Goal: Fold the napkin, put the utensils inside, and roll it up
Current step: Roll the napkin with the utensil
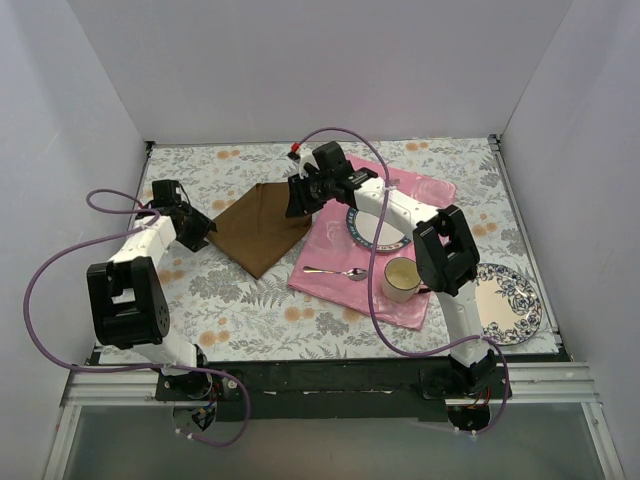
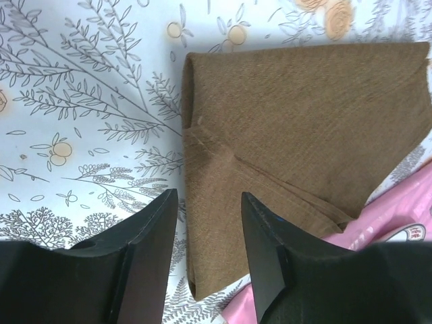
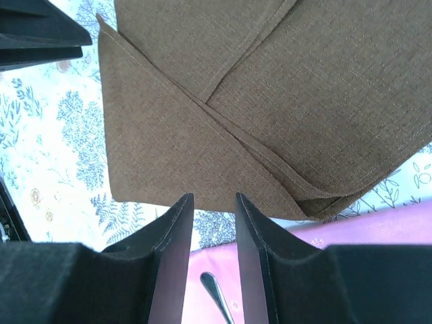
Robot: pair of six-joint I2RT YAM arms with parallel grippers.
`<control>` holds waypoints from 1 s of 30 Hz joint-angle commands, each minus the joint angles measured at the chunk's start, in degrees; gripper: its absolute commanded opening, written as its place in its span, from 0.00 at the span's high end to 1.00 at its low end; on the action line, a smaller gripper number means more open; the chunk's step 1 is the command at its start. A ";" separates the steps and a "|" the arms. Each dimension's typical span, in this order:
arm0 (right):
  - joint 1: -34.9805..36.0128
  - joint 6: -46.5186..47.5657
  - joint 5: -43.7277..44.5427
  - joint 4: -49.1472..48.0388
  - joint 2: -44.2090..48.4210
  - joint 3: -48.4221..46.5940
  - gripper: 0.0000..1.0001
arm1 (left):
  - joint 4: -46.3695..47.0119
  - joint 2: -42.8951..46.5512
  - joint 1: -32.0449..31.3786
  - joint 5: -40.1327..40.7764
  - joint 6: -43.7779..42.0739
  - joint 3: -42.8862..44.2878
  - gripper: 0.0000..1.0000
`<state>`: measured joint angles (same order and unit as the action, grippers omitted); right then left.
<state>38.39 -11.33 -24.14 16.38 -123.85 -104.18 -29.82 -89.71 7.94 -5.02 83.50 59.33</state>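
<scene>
Nearest on the right, a plate [image 1: 512,300] sits on the floral surface [image 1: 250,305], off the mat [image 1: 330,248]. On the mat's near part stand a cup [image 1: 401,280] and, just left of it, the spoon [image 1: 335,271]. The spoon lies apart from the napkin and untouched, so I judge the loading step not yet begun. Farther back the napkin [image 1: 258,228] lies flat on the surface as a folded piece, its right edge meeting the mat. The left jaws hover spread over its left edge, pinching nothing. The right jaws, also parted and empty, hang over its right corner by the mat. Each arm takes its own side, likely so the cloth can be lifted evenly for another fold. Beyond, a second plate [image 1: 372,232] lies on the mat under the right arm
</scene>
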 commanded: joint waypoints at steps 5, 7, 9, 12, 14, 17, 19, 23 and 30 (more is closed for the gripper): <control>-0.69 0.52 -0.38 -1.97 3.09 1.44 0.60 | 1.79 -1.16 0.40 -0.78 1.57 -2.12 0.57; -0.60 0.44 -0.55 -2.06 3.35 1.44 0.60 | 1.79 -2.48 0.40 -0.70 1.49 -1.68 0.57; -0.60 0.52 -0.47 -2.23 3.79 1.70 0.60 | 2.40 -2.84 0.40 -0.43 1.49 -1.41 0.60; -0.60 0.61 -0.21 -2.67 4.76 2.58 0.59 | 3.37 -3.54 0.40 -0.26 1.22 -1.06 0.69; -0.77 0.61 -0.12 -2.76 5.29 2.93 0.59 | 3.11 -4.24 0.49 -0.43 0.87 -0.18 0.75; -0.77 0.70 0.15 -3.11 5.99 3.72 0.59 | 3.10 -3.20 0.49 0.00 0.78 0.35 0.89; -0.78 0.70 0.15 -3.11 6.34 3.90 0.59 | 3.45 -2.05 0.41 0.44 0.61 0.35 0.93; -0.86 0.17 0.06 -4.34 7.13 5.39 0.57 | 3.55 -1.25 0.49 0.89 -0.79 1.92 0.95; -0.77 0.52 0.59 -4.25 8.89 6.62 0.49 | 3.54 -5.12 0.40 1.06 -1.50 6.14 0.95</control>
<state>37.89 -11.51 -24.08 14.37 -119.07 -98.30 -27.27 -94.21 8.12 -5.08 83.31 61.84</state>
